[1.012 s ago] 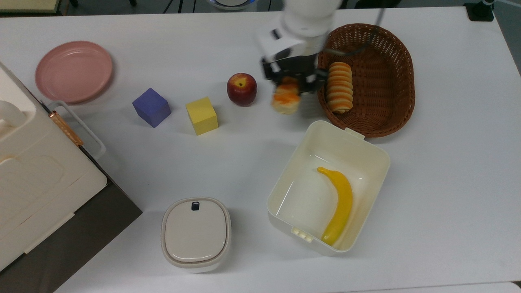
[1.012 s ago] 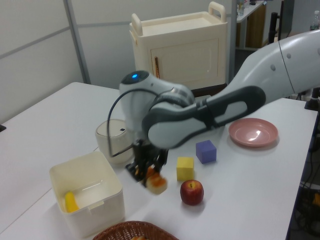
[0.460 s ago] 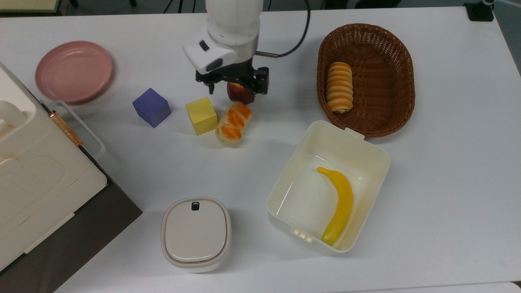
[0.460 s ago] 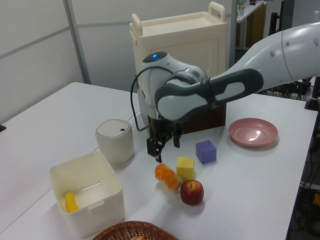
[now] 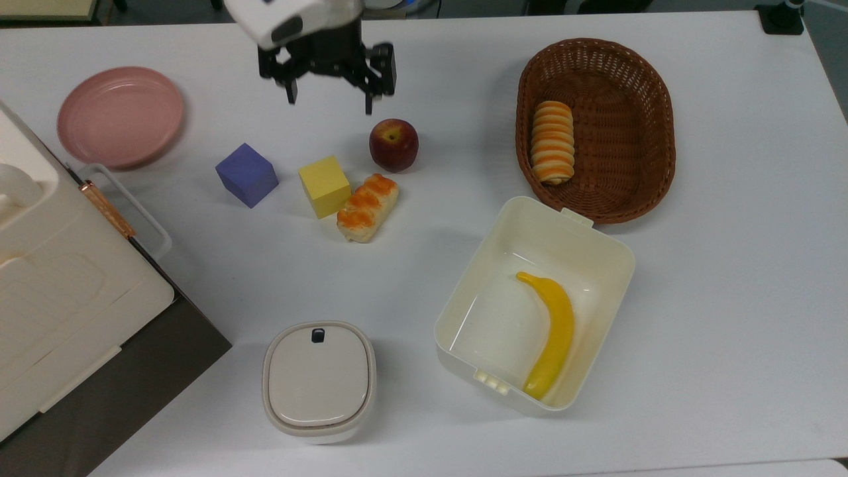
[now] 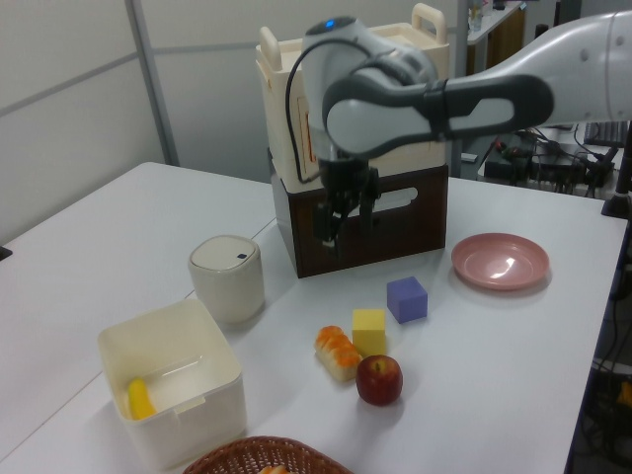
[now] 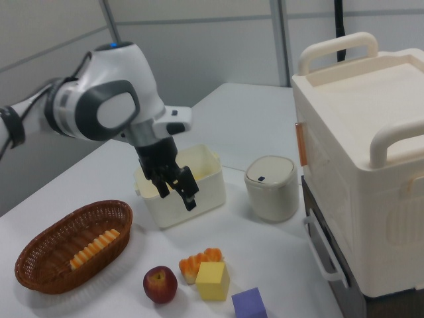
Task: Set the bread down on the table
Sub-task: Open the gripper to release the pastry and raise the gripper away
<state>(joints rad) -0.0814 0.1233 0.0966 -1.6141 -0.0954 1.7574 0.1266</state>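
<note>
- So the bread is lying flat on the desk, touching or as good as touching the yellow cube on the top view's right side of that cube.
- Taking the yellow cube as the landmark: the apple is just up and to the top view's right of it, close to the bread's far end but apart from it. The purple cube is near on the top view's left, and the pink plate is well beyond that.
- Way off to the cube's right in the top view is the wicker basket with the striped roll inside. The open white tub with the banana and the lidded pot are on the near side.
- The gripper hangs in the air above the desk, up past the cube and apple in the top view, well clear of the bread. Its fingers are spread wide with nothing between them.
- My read: the bread's down on the desk, so the job looks basically done.
- Handling guess: it looks light and squashy, with a slightly slick glazed top. If it needed another grab, I'd pinch across the short width at the middle, gently, and come in from the side away from the cube.
</note>
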